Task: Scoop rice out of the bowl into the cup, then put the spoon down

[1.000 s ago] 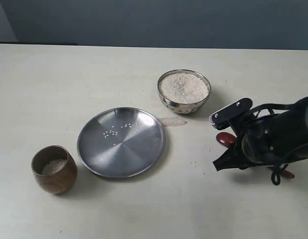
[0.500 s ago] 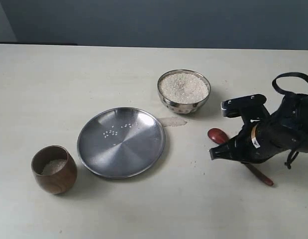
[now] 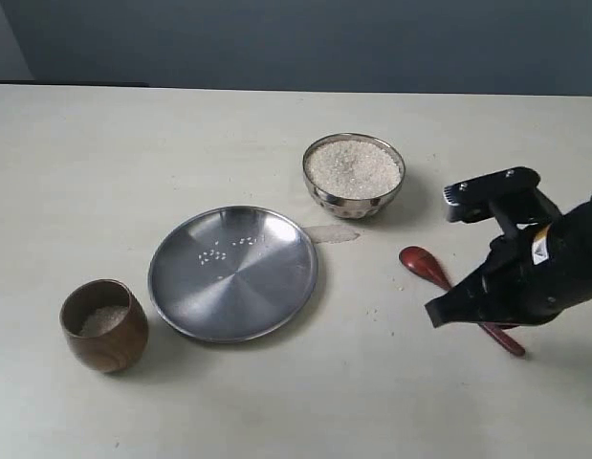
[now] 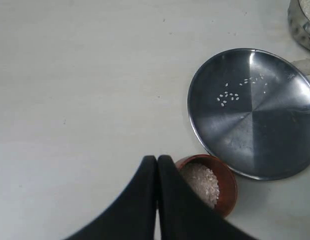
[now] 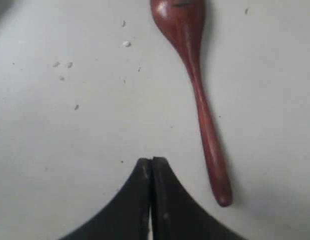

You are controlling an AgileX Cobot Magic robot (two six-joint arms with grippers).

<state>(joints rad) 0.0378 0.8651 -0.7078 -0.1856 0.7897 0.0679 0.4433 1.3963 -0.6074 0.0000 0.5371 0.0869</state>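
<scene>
The reddish-brown wooden spoon (image 3: 431, 267) lies flat on the table at the right, its handle partly behind my right arm; the right wrist view shows most of the spoon (image 5: 195, 95). My right gripper (image 5: 151, 161) is shut and empty, above the table beside the handle, apart from it; in the exterior view the right gripper (image 3: 437, 314) hangs just right of the spoon head. The steel bowl (image 3: 354, 176) holds a heap of rice (image 3: 353, 168). The brown wooden cup (image 3: 104, 325) at the front left holds some rice (image 4: 201, 182). My left gripper (image 4: 158, 159) is shut, empty, high up and off to the side of the cup (image 4: 226, 184).
A wide flat steel plate (image 3: 233, 273) with several stray grains lies between cup and bowl. A pale smear of spilled grains (image 3: 331, 233) sits on the table by the plate's far right rim. Loose grains (image 5: 125, 44) lie near the spoon head.
My right gripper has shut and pulled back to the right and up off the spoon, which stays flat on the table. The left side is unchanged.
</scene>
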